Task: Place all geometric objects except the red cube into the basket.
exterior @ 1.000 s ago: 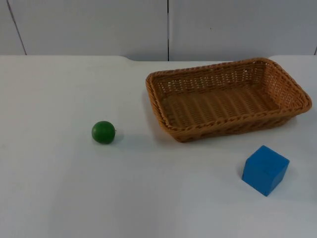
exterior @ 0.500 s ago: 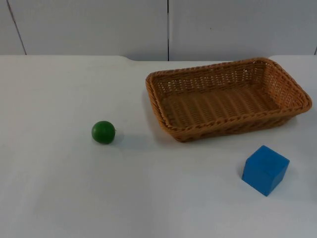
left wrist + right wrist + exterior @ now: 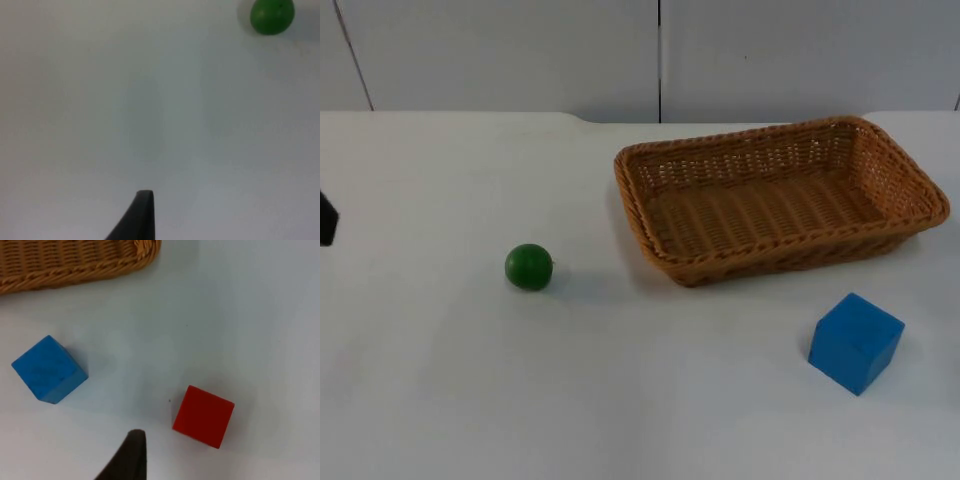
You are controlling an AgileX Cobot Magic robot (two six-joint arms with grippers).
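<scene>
A green ball [image 3: 528, 267] lies on the white table, left of centre. The woven basket [image 3: 895, 170] stands at the back right with nothing in it. A blue cube [image 3: 855, 342] rests in front of the basket, near the right. My left gripper [image 3: 325, 217] comes in at the table's left edge, well left of the green ball [image 3: 271, 16]. My right gripper [image 3: 131, 457] hangs above the table with the blue cube [image 3: 49, 369] on one side and a red cube [image 3: 203, 416] close on the other. The basket's corner [image 3: 75, 262] lies beyond them.
The grey partition wall [image 3: 660, 55] closes the far side of the table. Bare white table [image 3: 650, 400] stretches between the ball and the blue cube and along the front.
A black part of the left arm has come into the top view at the left edge. The ball, basket and blue cube have not moved.
</scene>
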